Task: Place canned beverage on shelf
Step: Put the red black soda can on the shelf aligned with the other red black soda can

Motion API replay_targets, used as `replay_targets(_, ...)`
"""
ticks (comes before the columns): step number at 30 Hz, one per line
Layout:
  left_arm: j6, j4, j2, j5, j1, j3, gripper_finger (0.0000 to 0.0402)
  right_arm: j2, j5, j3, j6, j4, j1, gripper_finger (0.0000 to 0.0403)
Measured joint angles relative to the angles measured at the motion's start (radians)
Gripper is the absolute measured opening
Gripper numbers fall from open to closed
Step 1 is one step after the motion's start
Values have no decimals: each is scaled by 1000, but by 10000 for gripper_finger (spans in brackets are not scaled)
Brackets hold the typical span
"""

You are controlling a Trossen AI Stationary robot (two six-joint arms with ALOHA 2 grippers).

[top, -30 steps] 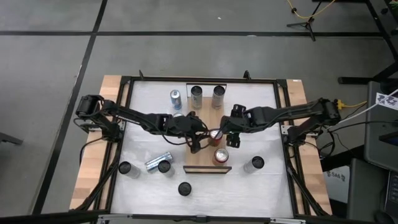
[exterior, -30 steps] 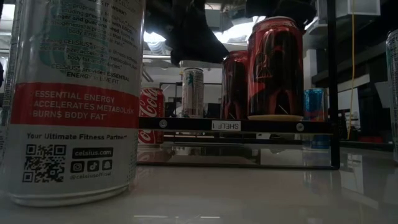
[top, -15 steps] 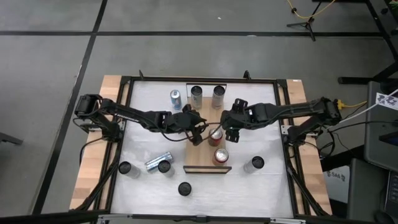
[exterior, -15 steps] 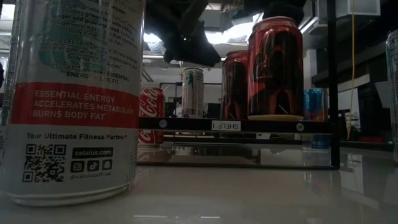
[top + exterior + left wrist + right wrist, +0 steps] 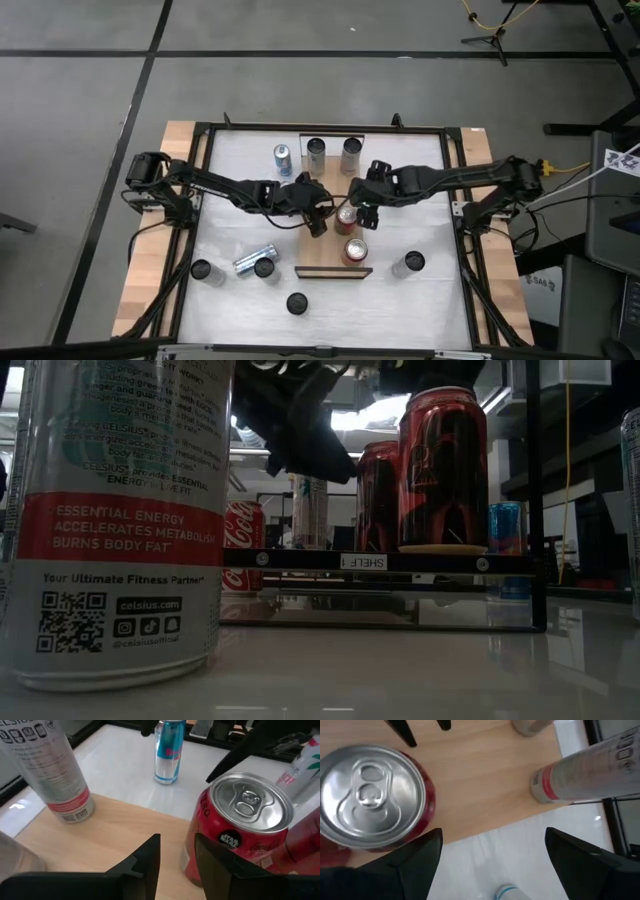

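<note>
Both tools hover over the shelf (image 5: 322,262): left tool (image 5: 318,222) narrowly apart, empty, at 9 o'clock of the red can (image 5: 347,216); right tool (image 5: 362,210) spread wide.

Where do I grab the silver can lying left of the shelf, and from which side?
Grip the lying can across its round body, from straight above, jaws square to its long axis. It lies flat on the table; an upright can crowds one end, so favour the other end.
</note>
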Motion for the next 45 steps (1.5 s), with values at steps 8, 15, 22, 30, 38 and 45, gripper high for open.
replay_targets(8,-2,2,0,19,-23,0,111,1,-64,0,-1,-6,1,344)
replay_targets(15,-2,9,0,45,-33,0,111,1,-111,0,1,-4,1,344)
replay_targets(22,-5,14,0,51,-52,0,111,0,-158,0,2,-4,1,344)
replay_targets(30,-5,64,0,49,-72,0,111,0,-217,0,4,-4,1,344)
replay_targets(38,-5,64,0,48,-71,0,111,0,-258,0,12,-4,16,344)
replay_targets(45,-4,65,0,48,-71,0,111,0,-216,0,35,-11,56,344)
